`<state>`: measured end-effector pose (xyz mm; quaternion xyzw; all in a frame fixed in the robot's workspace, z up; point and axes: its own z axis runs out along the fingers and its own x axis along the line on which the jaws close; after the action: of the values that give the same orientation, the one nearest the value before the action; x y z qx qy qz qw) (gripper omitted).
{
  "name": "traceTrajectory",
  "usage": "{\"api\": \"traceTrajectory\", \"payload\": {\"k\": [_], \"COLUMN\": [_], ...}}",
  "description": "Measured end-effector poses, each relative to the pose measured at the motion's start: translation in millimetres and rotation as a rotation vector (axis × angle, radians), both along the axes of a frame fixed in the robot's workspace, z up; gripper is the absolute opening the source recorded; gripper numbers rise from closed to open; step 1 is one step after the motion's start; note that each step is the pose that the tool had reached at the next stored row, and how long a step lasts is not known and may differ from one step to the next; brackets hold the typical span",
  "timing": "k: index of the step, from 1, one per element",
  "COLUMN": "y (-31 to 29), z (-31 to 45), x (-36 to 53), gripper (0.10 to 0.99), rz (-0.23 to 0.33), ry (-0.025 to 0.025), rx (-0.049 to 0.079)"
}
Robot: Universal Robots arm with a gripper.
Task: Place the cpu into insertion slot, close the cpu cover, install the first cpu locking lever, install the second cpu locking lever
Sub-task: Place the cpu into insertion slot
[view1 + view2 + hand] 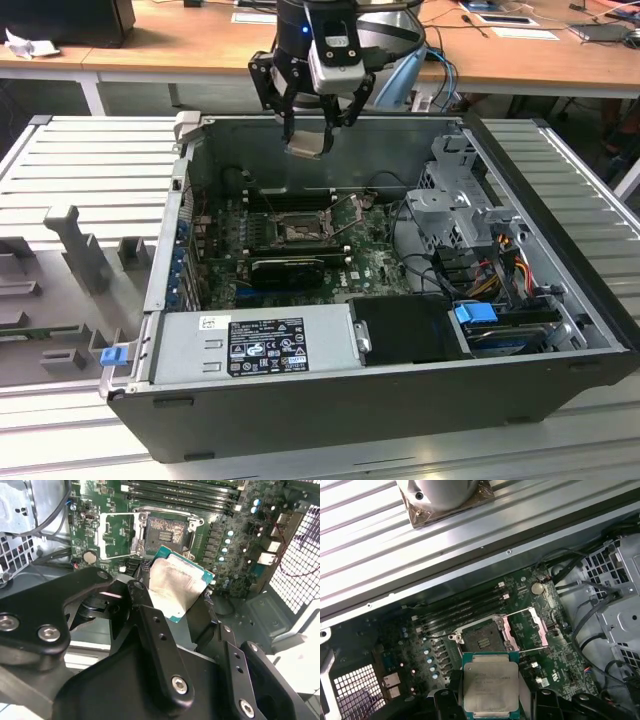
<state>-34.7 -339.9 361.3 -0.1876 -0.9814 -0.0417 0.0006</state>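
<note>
Jaws of the gripper [308, 135] are closed on the cpu [305, 143], pinching it by two opposite edges. Its metal face is turned toward both wrist views [177, 587] [491, 687], and the chip hangs in the air, touching nothing else.

Nearest in the exterior view is the front wall of the open computer case [300, 385], which rests on a ribbed table [90, 150]. Just behind that wall lies the power supply [265, 345]. Farther in comes the green board, with a black ridged heatsink [285, 268]. Directly beyond the heatsink is the insertion slot [297, 232], bare and dark. The cpu cover [527, 627] is swung open and stands up beside the slot, clear of it. Farther again, the gripper hovers just short of the case's far wall, roughly in line with the slot but beyond it and well above it. A wooden table [150, 40] runs across the back.

The first step, placing the chip, appears to be in hand; the slot is empty and the closing and locking steps are not yet done. Seating the chip would call for squaring its edges with the slot's rim, keeping it level, and lowering it gently past the raised cover.
</note>
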Motion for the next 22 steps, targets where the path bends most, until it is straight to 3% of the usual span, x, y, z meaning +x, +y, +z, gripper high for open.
{"api": "traceTrajectory", "payload": {"k": [4, 22], "y": [-0.1, -0.1], "z": [-5.2, -5.8], "x": [-0.1, -0.1], "gripper": [0.533, 0.533], "rz": [-0.004, -0.064], "ry": [0.0004, 0.0003], "rx": [0.0, 0.0]}}
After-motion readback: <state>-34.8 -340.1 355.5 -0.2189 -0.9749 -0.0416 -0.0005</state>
